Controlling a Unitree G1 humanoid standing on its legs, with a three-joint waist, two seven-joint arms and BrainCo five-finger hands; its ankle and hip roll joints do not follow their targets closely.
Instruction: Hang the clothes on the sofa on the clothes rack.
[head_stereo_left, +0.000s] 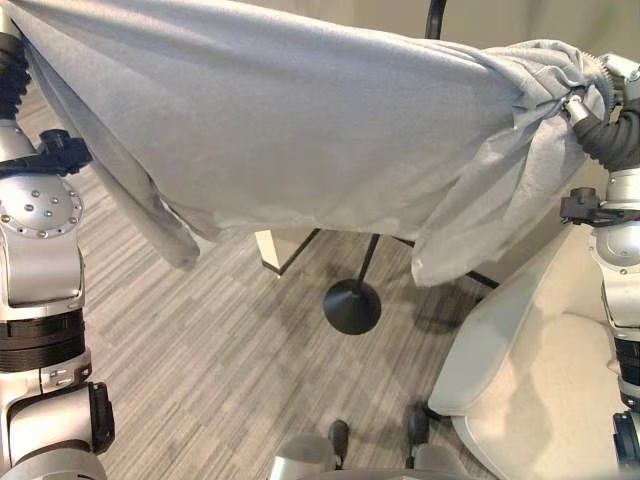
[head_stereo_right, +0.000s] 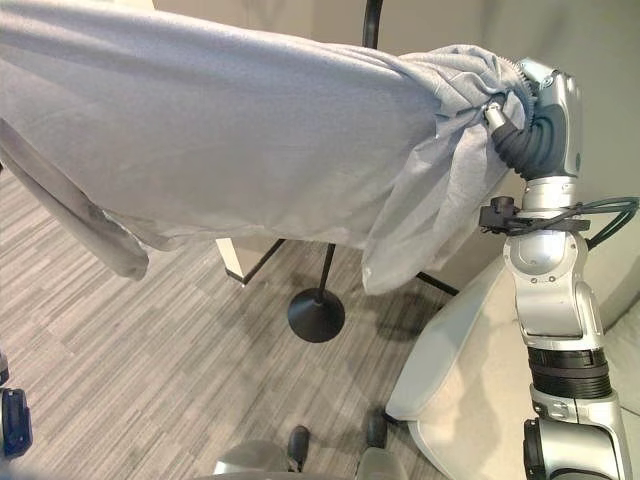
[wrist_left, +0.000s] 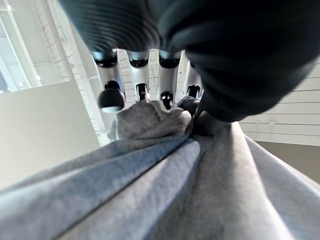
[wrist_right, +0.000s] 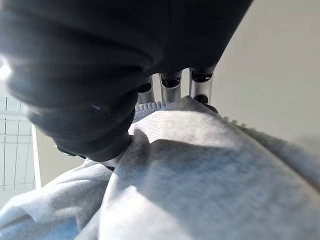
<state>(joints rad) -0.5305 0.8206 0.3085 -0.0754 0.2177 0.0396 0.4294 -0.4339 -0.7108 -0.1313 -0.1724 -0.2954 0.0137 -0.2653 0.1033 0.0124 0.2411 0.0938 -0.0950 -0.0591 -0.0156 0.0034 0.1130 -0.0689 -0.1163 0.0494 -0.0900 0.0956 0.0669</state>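
A large grey garment (head_stereo_left: 300, 130) hangs stretched out wide and high between my two hands, with its loose ends drooping at both sides. In the left wrist view my left hand (wrist_left: 139, 80) has its fingers curled round a bunch of the cloth (wrist_left: 150, 120). My right hand (head_stereo_right: 545, 110) grips the other bunched end, and its fingers (wrist_right: 200, 87) are closed over the fabric (wrist_right: 200, 165). The black clothes rack stands just behind the garment: its pole (head_stereo_left: 436, 15) rises above the cloth and its round base (head_stereo_left: 352, 305) rests on the floor below.
The pale sofa (head_stereo_left: 540, 380) sits at my lower right, under the right arm. A pale box-like piece (head_stereo_left: 278, 250) and thin black legs (head_stereo_left: 300, 250) stand behind the garment's lower edge. Grey striped carpet (head_stereo_left: 200, 350) covers the floor.
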